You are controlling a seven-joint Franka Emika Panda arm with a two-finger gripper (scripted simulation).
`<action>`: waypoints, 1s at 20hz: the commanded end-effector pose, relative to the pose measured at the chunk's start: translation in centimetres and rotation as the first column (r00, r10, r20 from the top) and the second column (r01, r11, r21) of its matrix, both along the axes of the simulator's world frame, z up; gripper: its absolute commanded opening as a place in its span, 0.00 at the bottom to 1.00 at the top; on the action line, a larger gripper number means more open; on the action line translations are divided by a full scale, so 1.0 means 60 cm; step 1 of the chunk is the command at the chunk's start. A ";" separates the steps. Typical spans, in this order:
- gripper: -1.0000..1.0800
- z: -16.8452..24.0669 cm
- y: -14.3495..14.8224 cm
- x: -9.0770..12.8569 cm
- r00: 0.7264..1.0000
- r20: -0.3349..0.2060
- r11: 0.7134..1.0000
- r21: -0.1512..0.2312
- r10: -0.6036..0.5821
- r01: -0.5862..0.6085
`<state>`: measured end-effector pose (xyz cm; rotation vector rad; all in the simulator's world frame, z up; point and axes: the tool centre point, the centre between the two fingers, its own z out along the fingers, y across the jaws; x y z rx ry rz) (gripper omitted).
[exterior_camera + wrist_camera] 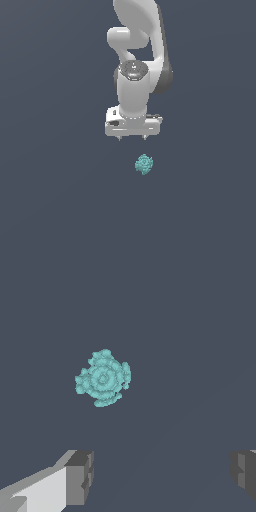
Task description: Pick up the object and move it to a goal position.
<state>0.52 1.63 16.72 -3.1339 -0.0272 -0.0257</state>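
Teal-turquoise object (144, 164), small, lumpy and roughly round, lies alone on the plain dark grey surface (55, 200); no edges or corners of that surface show in either view, so its place cannot be given against them. In the exterior view it is the nearer thing, low of centre. Beyond it, the white pincer (132, 137) hangs from the arm (135, 75), fingers pointing down, tips clear of the object and not touching it.

Wrist view: the object (103, 378) sits ahead of the fingers (80, 476), outside the gap between them. Pincer stands wide, nothing held.

Step in hand, as judged: approach, before any grasp. No goal marker is visible.

Next move calls for shifting the pincer until the object lies between the fingers, then descending and closing. Piece is tiny and knobbly; a poorly centred squeeze could push it aside.
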 end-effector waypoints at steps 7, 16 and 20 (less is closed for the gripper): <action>0.96 -0.003 0.002 0.003 1.000 -0.001 1.000 0.000 -0.015 0.015; 0.96 -0.022 0.016 0.020 0.993 -0.005 0.993 0.003 -0.116 0.116; 0.96 -0.037 0.027 0.033 0.982 -0.008 0.982 0.004 -0.191 0.191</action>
